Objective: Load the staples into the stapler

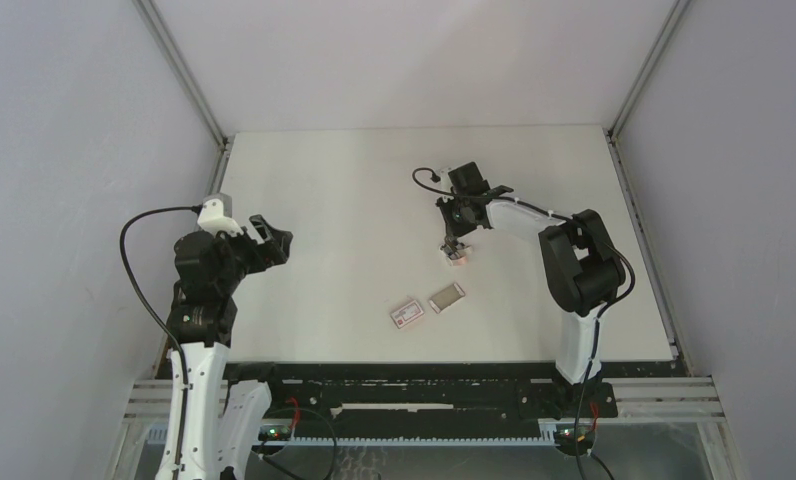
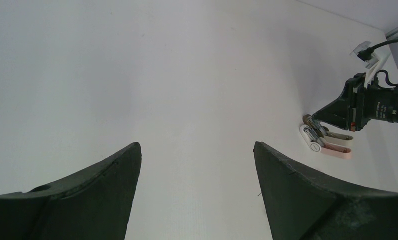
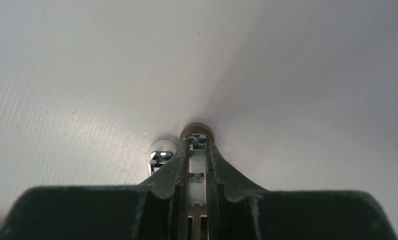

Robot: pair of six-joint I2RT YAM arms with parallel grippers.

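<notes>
Looked down on a white table. Found the left arm raised at the left edge, with the left gripper off the surface, spread wide and holding nothing, only bare table between its fingers. Found the right arm stretched toward the middle, with the right gripper pointed down and pinched almost together on the stapler. Saw a narrow metal channel of it clamped between the fingers, long axis in line with them and pointing away from the wrist camera, ending in a small round brass-coloured tip, with a chrome piece just left of the left finger. Made out white and pink parts resting on the table in the left wrist view. Spotted, nearer the front edge and well apart from both grippers, a small white box lying flat, red label up; could not tell its contents. Noted, just right of it and slightly farther back, a flat grey tray holding the staples as silvery-grey strips, too small to count. Judged the tray's long axis diagonal, from near-left to far-right, much like the box's.
</notes>
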